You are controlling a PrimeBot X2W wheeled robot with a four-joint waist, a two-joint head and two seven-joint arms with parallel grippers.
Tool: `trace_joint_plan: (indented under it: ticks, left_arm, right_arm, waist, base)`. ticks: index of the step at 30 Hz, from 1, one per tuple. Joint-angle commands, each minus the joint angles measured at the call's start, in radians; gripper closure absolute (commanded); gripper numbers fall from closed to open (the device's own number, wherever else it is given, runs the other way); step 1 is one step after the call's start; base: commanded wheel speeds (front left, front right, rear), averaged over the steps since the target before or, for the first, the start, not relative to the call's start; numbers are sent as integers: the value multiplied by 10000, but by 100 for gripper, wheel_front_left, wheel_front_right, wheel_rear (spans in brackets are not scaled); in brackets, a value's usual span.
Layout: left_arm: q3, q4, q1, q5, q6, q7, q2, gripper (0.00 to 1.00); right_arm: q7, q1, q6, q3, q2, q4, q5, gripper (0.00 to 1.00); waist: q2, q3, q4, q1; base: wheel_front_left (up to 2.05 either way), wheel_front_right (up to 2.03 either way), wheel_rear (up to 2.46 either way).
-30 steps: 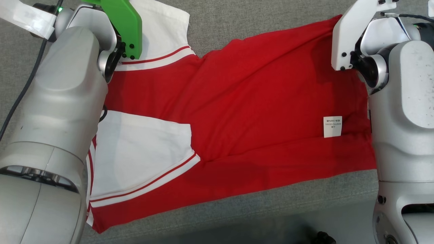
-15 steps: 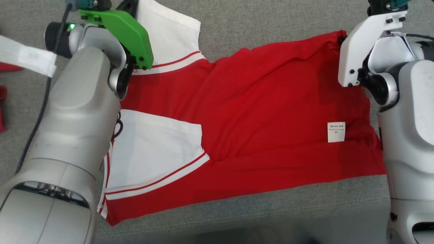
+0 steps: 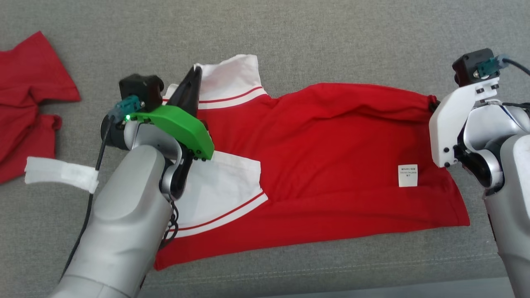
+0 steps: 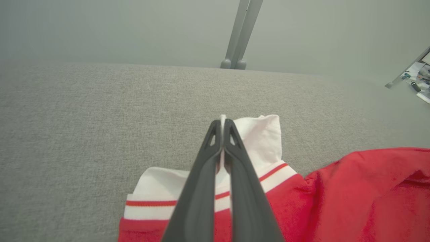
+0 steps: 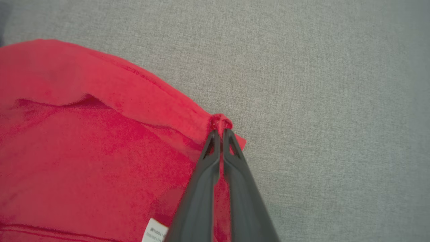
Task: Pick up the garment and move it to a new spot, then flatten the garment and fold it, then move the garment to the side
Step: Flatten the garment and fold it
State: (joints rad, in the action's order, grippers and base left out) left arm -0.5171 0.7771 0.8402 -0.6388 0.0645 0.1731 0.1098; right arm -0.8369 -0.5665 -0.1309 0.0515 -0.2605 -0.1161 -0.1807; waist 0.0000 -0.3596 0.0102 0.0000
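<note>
Grey woven surface [image 3: 339,37], red garment [image 3: 331,165] spread across mid-frame, white sleeves toward 9 o'clock, care label [image 3: 408,175] at 3. L gripper [image 4: 222,122] clenched on white sleeve edge at 11. R gripper [image 5: 220,130] clenched on red hem corner at 2. Another red cloth [image 3: 25,95] lies apart at 9. Beyond far edge: grey post [image 4: 240,33] at 12, pale plain backdrop [image 4: 100,27].
</note>
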Motion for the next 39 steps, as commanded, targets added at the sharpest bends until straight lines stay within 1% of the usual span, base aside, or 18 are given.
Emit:
trace_joint_plan:
  ticks: [1,3,7,12,15,18,26,33,39]
  left_arm:
    - [10,-553,-618,-94,-203,-120,205,100]
    - [47,-1361,-1284,-234,-373,-335,353,100]
    - [95,-3084,-2717,-508,-886,-972,757,100]
    - [80,-4864,-4179,-814,-1498,-1735,1218,100]
    - [85,-5664,-4811,-941,-1782,-1981,1371,100]
    - [149,-6267,-5297,-1010,-2050,-2139,1537,100]
    - [222,-7374,-6285,-1230,-2575,-2507,1867,100]
    - [118,-7585,-6773,-1397,-2690,-2629,1817,100]
    - [86,-7462,-7109,-1552,-2785,-2587,1717,100]
  right_arm:
    - [-51,323,3,243,-385,128,-82,100]
    - [-110,567,3,620,-777,204,-75,100]
    - [-242,924,5,1529,-1529,262,-191,100]
    - [-279,959,5,2686,-2395,241,-310,100]
    - [-238,817,5,3244,-2752,127,-423,100]
    - [-159,688,5,3671,-2960,-7,-544,100]
    - [-215,499,5,4648,-3524,-381,-719,100]
    - [-507,237,5,5591,-4305,-459,-829,100]
    - [-735,206,5,6078,-4689,-560,-983,100]
  waist:
    - [0,591,-226,0]
    - [0,804,-276,0]
    - [0,1176,-384,0]
    - [0,1399,-524,0]
    - [0,1509,-593,0]
    - [0,1613,-669,0]
    - [0,1906,-873,0]
    - [0,2074,-985,0]
    - [0,2198,-1052,0]
  base:
    - [0,0,0]
    - [0,0,0]
    - [0,0,0]
    - [0,0,0]
    - [0,0,0]
    - [0,0,0]
    - [0,0,0]
    - [0,0,0]
    - [0,0,0]
